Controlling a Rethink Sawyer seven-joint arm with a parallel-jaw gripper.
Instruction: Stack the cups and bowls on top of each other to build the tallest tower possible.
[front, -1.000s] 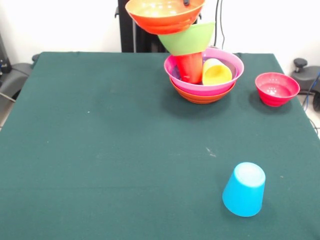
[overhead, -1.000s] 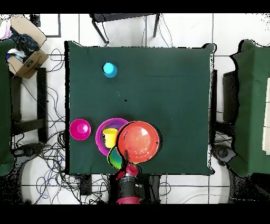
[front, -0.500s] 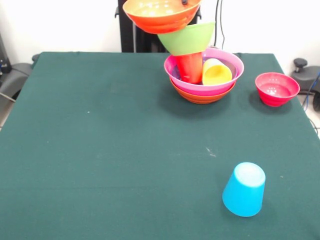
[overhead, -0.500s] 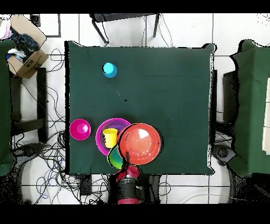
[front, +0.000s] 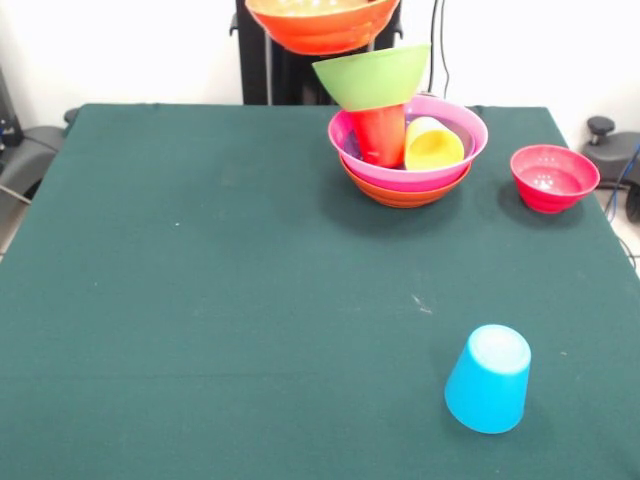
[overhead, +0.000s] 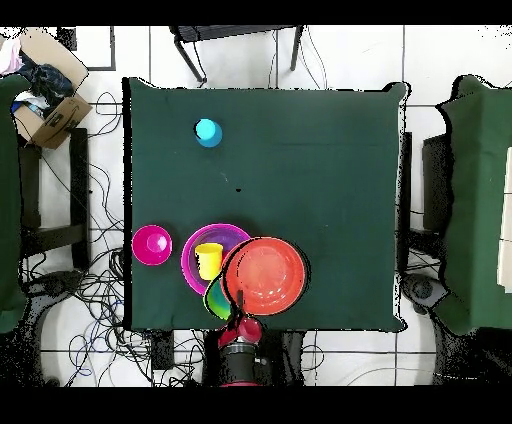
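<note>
A large orange bowl (front: 322, 24) hangs in the air at the top of the front view, above and just left of the tower. In the overhead view my gripper (overhead: 239, 303) is shut on the near rim of this orange bowl (overhead: 266, 274). The tower is a second orange bowl (front: 405, 192) with a magenta bowl (front: 452, 124) nested in it. Inside stands an upright red cup (front: 380, 135) with a lime green bowl (front: 372, 77) tilted on top. A yellow cup (front: 432, 145) lies beside it. The purple and small blue bowls are hidden.
A small crimson bowl (front: 553, 177) sits upright to the right of the tower. A light blue cup (front: 489, 379) stands upside down near the front right of the green table (front: 200, 300). The robot's pedestal (front: 270, 75) is behind the tower.
The held orange bowl has risen towards the top edge of the front view. The lime green bowl on the red cup has not moved.
</note>
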